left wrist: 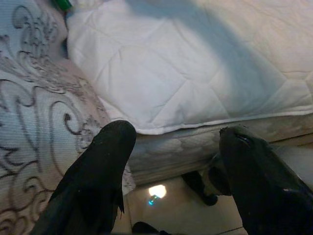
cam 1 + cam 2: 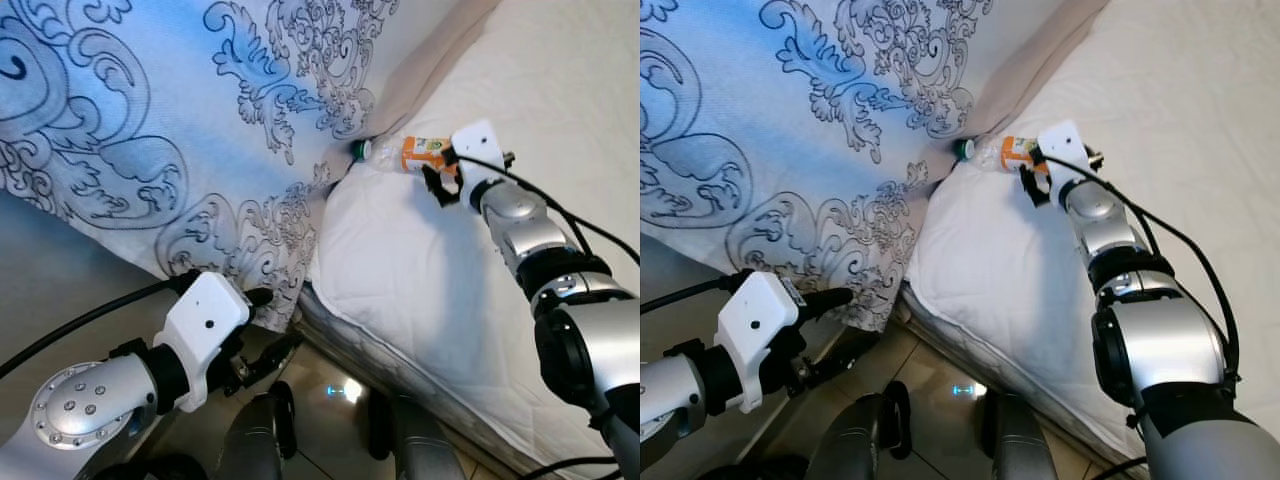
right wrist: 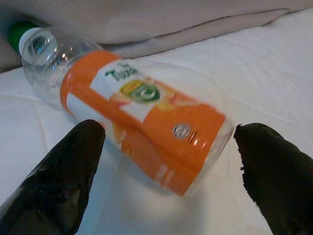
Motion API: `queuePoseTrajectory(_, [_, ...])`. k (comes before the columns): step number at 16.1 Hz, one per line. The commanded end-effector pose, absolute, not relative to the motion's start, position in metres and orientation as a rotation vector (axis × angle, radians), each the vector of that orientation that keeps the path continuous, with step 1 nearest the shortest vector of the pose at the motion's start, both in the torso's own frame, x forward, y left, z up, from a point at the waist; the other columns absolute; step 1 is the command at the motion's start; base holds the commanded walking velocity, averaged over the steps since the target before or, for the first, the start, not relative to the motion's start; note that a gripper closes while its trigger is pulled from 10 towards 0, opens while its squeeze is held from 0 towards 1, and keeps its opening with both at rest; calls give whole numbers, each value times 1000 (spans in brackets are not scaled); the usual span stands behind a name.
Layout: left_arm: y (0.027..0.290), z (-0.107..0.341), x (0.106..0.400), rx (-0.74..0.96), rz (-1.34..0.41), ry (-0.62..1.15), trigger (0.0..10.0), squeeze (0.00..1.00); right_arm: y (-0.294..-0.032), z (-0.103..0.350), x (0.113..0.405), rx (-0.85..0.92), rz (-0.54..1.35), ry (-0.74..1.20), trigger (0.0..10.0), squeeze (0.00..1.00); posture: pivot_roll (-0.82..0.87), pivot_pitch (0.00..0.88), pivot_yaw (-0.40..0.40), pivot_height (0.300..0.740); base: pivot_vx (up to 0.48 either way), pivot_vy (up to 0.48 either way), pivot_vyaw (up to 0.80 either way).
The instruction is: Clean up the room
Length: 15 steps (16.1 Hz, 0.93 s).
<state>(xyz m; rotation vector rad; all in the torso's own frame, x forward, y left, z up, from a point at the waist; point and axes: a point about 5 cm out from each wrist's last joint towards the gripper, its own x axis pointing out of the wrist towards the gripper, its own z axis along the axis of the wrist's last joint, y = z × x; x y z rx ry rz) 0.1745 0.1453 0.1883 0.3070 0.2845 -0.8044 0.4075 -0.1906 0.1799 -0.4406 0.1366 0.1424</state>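
Setting: bed (image 2: pixel 560 90) covered with a white quilted mattress pad, seen from above at its corner, with glossy floor (image 2: pixel 345 400) below the edge.
Bedding: white cover printed with blue scrollwork (image 2: pixel 150 120) hangs over the robot's left side of the bed; a beige sheet (image 2: pixel 420 70) runs along beside it.
Bottle: empty clear plastic bottle (image 3: pixel 142 120) with an orange label and a green cap (image 3: pixel 19 30), lying on its side on the white pad, cap end touching the beige sheet.
Right gripper: right gripper (image 3: pixel 166 161) is stretched out over the bed, its jaws spread wide on either side of the bottle's base end, not clamped on it.
Left gripper: left gripper (image 1: pixel 173 147) hangs low beside the bed's edge, near the patterned cover, jaws apart and holding nothing, pointing toward the mattress side and the floor.
Floor: small bright reflection (image 2: pixel 345 390) shines on the tile below the bed.
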Motion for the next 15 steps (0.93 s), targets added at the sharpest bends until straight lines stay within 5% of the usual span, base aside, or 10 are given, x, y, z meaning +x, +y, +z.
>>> queuePoseTrajectory(1, [144,187,170,306,-810,299,10000,0,-190,171,405,-407,172,181,10000,1000,161,355,38,740,0,0,0])
queuePoseTrajectory(9, [139,189,179,273,-811,280,10000,0,-179,169,396,-136,614,280,10000,1000,136,336,30,740,0,0,0])
queuePoseTrajectory(13, [139,189,182,277,-820,280,10000,0,-174,183,396,-138,748,271,10000,1000,138,333,35,740,0,0,0])
queuePoseTrajectory(15, [139,190,181,277,-821,283,10000,0,-170,187,391,-131,915,317,10000,808,144,332,30,740,0,0,0])
